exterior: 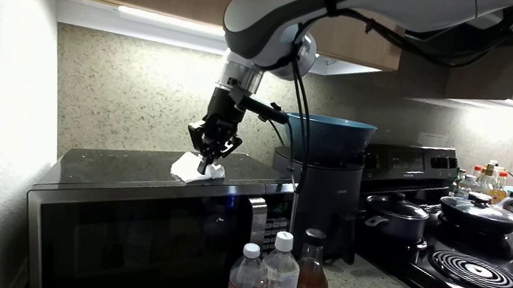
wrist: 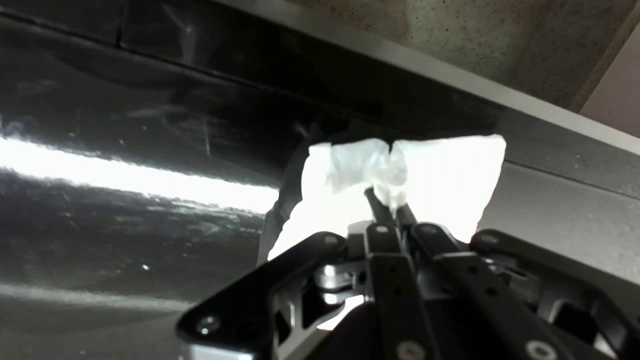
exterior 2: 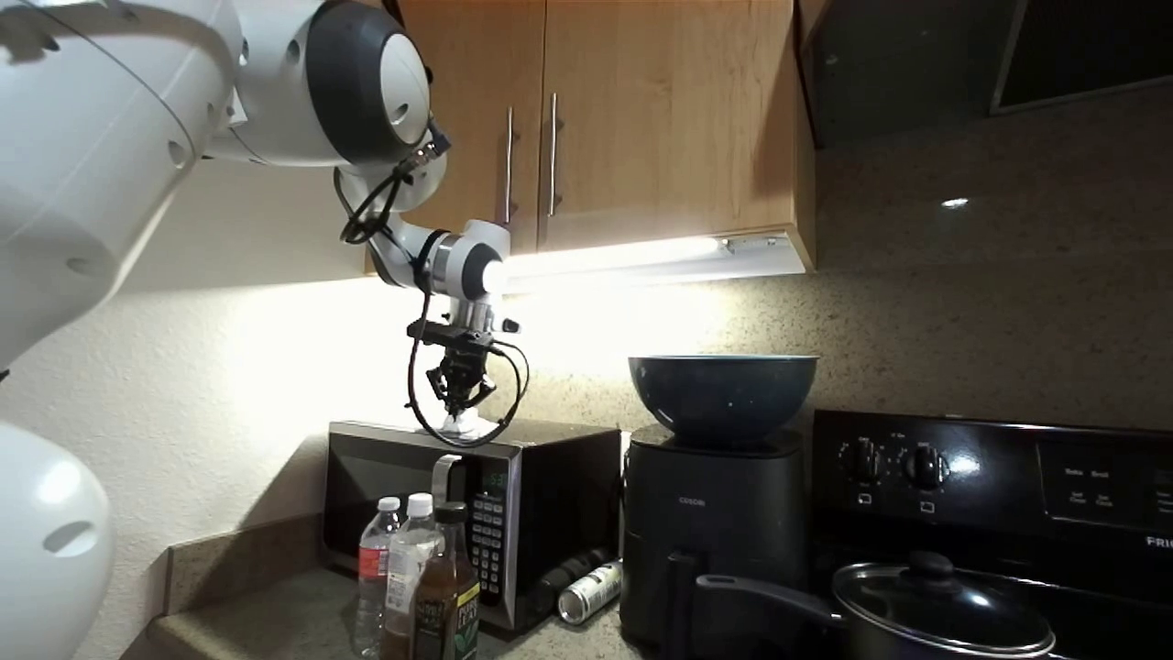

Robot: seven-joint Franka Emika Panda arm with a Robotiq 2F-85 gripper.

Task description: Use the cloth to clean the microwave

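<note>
The white cloth [exterior: 186, 169] lies crumpled on the glossy top of the microwave [exterior: 127, 167], near its front edge. Over it my gripper [exterior: 203, 168] points downward, shut with a fold of the fabric pinched between its fingertips. In the wrist view the cloth [wrist: 452, 175] spreads out on both sides of the gripper [wrist: 389, 201], while smudges and specks mark the dark top of the microwave [wrist: 150, 245]. An exterior view also has the gripper [exterior 2: 455, 412] above the cloth [exterior 2: 465, 424], partly behind a hanging cable.
Several bottles [exterior: 280, 278] stand before the microwave door. Beside the microwave is a black air fryer [exterior: 325, 202] bearing a blue bowl [exterior: 333, 138]; farther along comes the stove [exterior: 479, 275] with pots. Cabinets [exterior 2: 660, 119] hang overhead. A can [exterior 2: 591, 591] lies on the counter.
</note>
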